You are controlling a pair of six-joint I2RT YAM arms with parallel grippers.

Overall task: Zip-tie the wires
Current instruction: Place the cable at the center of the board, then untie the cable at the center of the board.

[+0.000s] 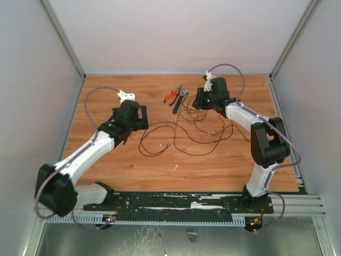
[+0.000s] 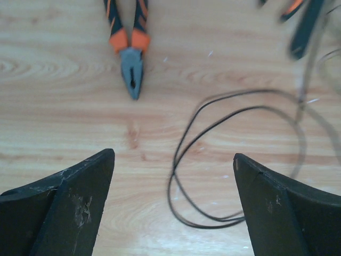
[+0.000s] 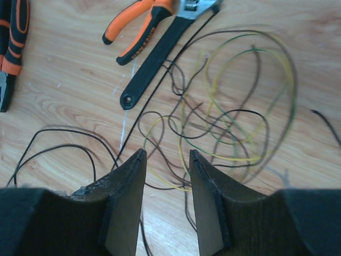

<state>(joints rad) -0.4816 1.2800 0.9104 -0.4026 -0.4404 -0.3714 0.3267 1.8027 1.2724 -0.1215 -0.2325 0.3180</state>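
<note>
Top view: wooden table, left gripper low over the left-centre, fingers pointing right toward the wires. The wires sprawl in loose loops across the middle, one end just beside the left gripper and a denser tangle under the right gripper. Orange pliers and a black wrench lie side by side at the far centre, just left of the right gripper. Jaw state can't be read from here, and the zip tie is too thin to pick out. Left wrist: left gripper has its jaws spread wide, holding nothing, both fingers clear of the wood. A double loop of the wires lies between them, nearer the right finger. Grey-nosed pliers with orange-black handles lie ahead, nose toward the camera, well apart from the loop. The top right is blurred. Right wrist: right gripper has its jaws a narrow gap apart, pinching nothing, poised directly over the tangle of the wires, black-brown strands mixed with yellow-green ones. The zip tie is a straight black strip lying diagonally along the right side of the black wrench, its near end close to the left finger tip. Orange pliers touch the wrench's left side, and the second pliers sit at the left edge.
</note>
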